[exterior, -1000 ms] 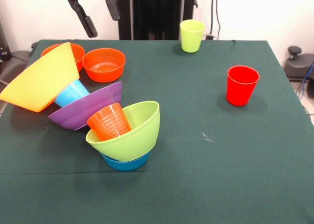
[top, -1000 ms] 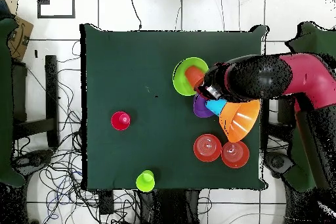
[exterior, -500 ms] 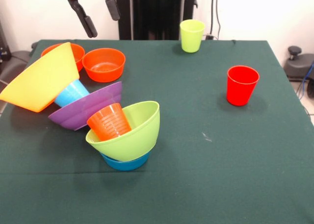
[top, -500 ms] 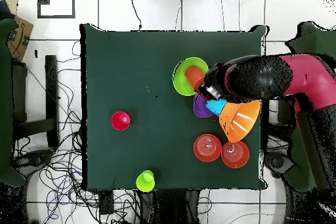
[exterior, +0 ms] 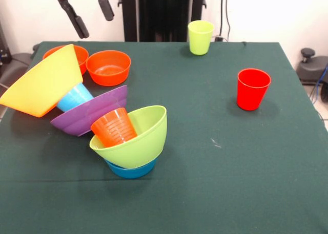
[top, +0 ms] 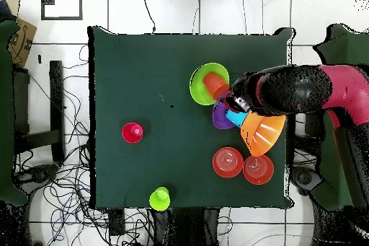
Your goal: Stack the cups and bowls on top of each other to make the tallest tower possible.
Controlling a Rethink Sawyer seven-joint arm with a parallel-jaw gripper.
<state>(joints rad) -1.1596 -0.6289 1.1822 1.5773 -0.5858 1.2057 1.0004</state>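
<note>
Gripper point(exterior: 89, 16) hangs spread and empty above the toppled tower point(exterior: 92, 113) at the table's edge; rebuilding looks pending, probably first lifting the yellow bowl point(exterior: 43, 85) clear.

From the front I see only the lower part of my claw point(exterior: 90, 16); its body is cut off by the top edge. The small blue bowl point(exterior: 131, 169) is mostly hidden under the lime green bowl point(exterior: 137, 142) (only a rim sliver shows). The light blue cup point(exterior: 74, 97) is half covered by the tilted yellow bowl point(exterior: 43, 83), which also hides part of the rear orange bowl point(exterior: 79, 55). Overhead, my arm point(top: 288, 91) covers much of the purple bowl point(top: 219, 119).
</note>
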